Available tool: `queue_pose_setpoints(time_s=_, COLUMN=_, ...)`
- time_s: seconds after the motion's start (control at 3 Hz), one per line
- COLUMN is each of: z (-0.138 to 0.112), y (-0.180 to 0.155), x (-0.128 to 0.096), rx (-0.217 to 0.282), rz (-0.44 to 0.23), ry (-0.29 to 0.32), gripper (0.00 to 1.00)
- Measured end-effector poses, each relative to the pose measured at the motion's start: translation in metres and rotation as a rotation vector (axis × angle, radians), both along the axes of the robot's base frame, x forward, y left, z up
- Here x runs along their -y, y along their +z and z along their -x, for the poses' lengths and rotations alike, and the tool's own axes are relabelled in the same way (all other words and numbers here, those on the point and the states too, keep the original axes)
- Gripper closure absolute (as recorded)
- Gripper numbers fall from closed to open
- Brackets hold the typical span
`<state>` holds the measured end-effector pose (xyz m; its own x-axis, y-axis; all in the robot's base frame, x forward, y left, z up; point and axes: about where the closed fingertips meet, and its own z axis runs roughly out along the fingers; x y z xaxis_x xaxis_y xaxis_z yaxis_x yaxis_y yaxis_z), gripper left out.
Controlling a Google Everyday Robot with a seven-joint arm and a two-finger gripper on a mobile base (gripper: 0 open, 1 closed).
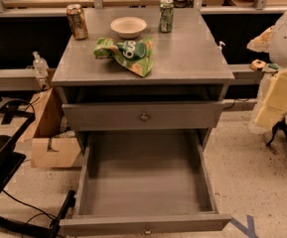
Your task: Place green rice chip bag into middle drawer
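A speckled workshop floor (252,177) and dark shelving surround the grey metal bench (192,58) in front of me. My tool (277,100), a pale cream-yellow block on the white arm, hangs at the right edge of the view, beside the bench and above its top. It is fully open, and it carries nothing of the task. Well apart from it to the left, the green rice chip bag (128,54), a crumpled bright-green foil pouch with a dark-green patch and white lettering, lies flat on the bench top near the front edge. Behind the bag stand a shallow cream bowl (128,27), a green drink can (166,15) and a copper-coloured can (77,21). Below, the upper drawer (144,117) with its round knob is closed, while the middle drawer (143,224), wide, deep and grey, stands pulled right out and bare inside. The step in hand is the reach and grasp. I judge it best to come over the bench from the right and descend on the puffed middle of the bag, pinching a fold instead of pressing the foil flat. I should keep clear of the bowl and cans behind, then lift high enough to pass the bench's front lip before lowering into the drawer.
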<state>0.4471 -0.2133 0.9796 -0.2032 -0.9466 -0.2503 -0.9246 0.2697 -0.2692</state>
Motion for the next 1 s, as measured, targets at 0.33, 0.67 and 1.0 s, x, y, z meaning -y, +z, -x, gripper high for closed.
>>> queue_pose_setpoints(time_s=0.33, z=-0.031, y=-0.003, x=-0.01, rx=0.067, rz=-0.126, ry=0.028, gripper=0.0)
queue_pose_setpoints(time_s=0.67, z=-0.09, y=0.004, x=-0.044, rx=0.191, rz=-0.362, ry=0.072, gripper=0.0)
queue_pose_setpoints(time_s=1.0, z=-0.149, y=0.03, x=-0.09, rx=0.334, rz=-0.596, ry=0.128, gripper=0.0)
